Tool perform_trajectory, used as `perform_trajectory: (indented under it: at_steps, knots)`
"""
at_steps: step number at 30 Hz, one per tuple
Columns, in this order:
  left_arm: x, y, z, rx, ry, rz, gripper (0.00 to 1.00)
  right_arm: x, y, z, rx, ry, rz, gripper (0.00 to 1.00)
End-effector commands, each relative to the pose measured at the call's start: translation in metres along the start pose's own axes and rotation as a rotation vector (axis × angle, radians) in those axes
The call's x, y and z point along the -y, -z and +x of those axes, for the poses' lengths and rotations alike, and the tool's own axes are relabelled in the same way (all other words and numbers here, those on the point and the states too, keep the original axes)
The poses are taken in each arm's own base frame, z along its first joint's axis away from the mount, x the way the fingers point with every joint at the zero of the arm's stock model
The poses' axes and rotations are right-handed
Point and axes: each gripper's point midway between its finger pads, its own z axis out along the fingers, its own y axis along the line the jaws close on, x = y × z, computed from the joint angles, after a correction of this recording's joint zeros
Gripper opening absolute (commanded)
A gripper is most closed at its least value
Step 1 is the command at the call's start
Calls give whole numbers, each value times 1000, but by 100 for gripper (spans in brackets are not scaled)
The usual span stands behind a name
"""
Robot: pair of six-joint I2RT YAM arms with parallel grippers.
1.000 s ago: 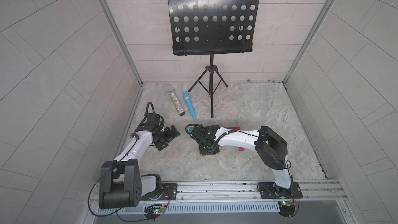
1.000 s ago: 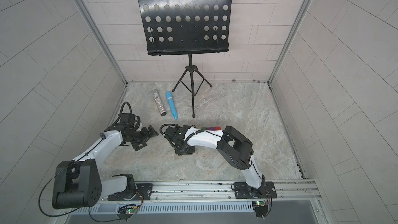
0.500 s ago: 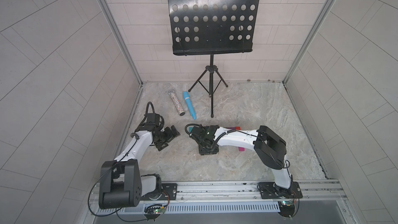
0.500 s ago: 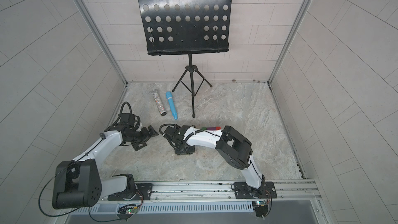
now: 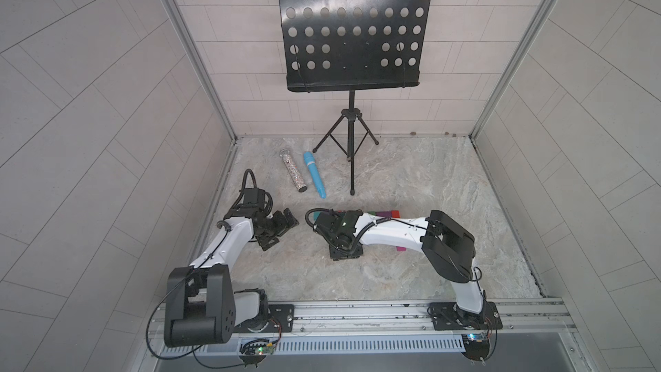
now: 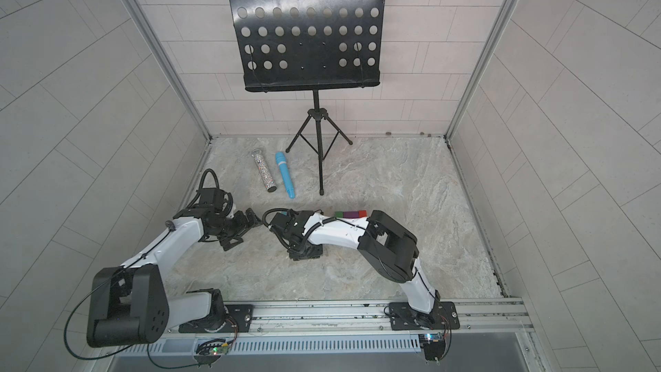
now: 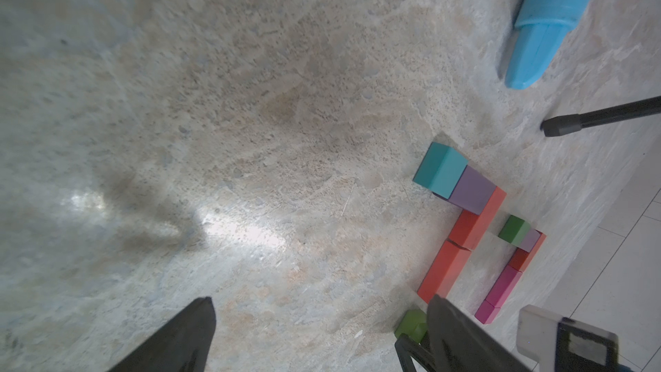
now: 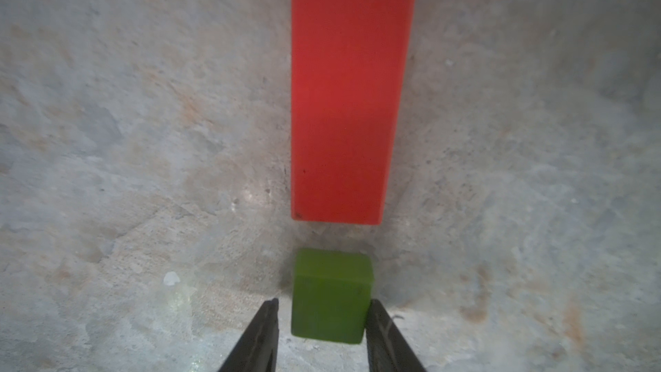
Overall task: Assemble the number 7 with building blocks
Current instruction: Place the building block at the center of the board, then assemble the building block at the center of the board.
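Block at the gripper: a green block (image 8: 331,291) sits on the stone floor (image 8: 125,137) between the right gripper (image 8: 323,301) fingers. It lies just past the end of a long red block (image 8: 348,98), with a bare strip of floor between them.
Right gripper: jaws narrow. One finger touches the green block and a slim gap shows at the other.
Left gripper (image 7: 318,334): jaws wide, nothing between them.
Left wrist view only: a teal block (image 7: 441,169) and a purple block (image 7: 472,191) in line meet the red run at a corner. A second bent line of blocks (image 7: 515,263) lies beside.
Top views: the right arm (image 5: 386,236) hides most blocks.
Around: a microphone (image 5: 314,174) and a tube (image 5: 295,170) lie side by side, with a music stand (image 5: 352,35) behind.
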Motion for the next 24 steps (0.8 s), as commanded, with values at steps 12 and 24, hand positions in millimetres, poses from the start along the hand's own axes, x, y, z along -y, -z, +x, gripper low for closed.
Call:
perform_trajectory:
  at_steps: [12,24]
  knots:
    - [-3,-1,2,-1,-2,-14,100,7,-7,1,-12,-11,47,36]
    - [-4,-2,3,-4,-1,-18,100,6,-10,-7,-5,-25,48,35]
